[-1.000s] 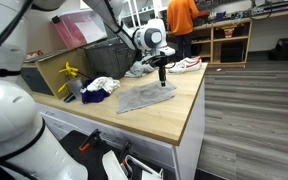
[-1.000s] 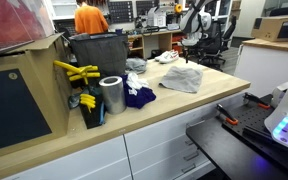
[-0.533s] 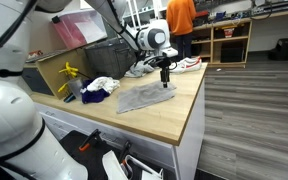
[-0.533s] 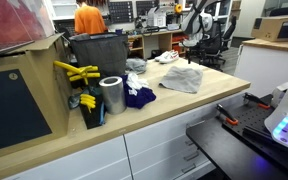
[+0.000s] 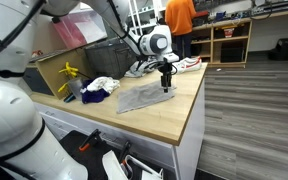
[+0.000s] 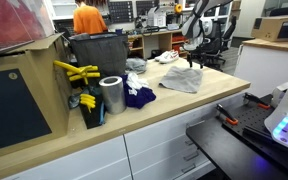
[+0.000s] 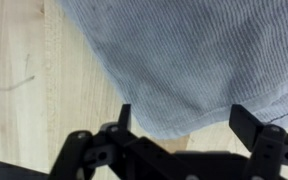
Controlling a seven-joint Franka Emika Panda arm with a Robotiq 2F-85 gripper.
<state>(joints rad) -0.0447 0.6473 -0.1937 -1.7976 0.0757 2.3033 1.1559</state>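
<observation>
A grey ribbed cloth (image 7: 184, 55) lies flat on the wooden countertop (image 7: 29, 70); in both exterior views it shows as a grey cloth (image 5: 144, 96) (image 6: 183, 79) near the counter's end. My gripper (image 7: 181, 118) hangs just above the cloth's edge, jaws wide open and nothing between them. The two dark fingertips (image 7: 124, 116) straddle the hem, where a strip of bare wood shows. In an exterior view the gripper (image 5: 166, 84) points straight down over the cloth's far corner.
A dark blue and white pile of clothes (image 5: 100, 88) lies beside the grey cloth. A dark bin (image 6: 96, 55), a metal can (image 6: 111, 95), yellow tools (image 6: 76, 72), and a shoe (image 5: 188, 64) stand on the counter. A person in orange (image 5: 181, 18) stands behind.
The arm has shifted slightly toward the cloth's far corner and a little lower. The jaws stayed open and the cloth has not moved.
</observation>
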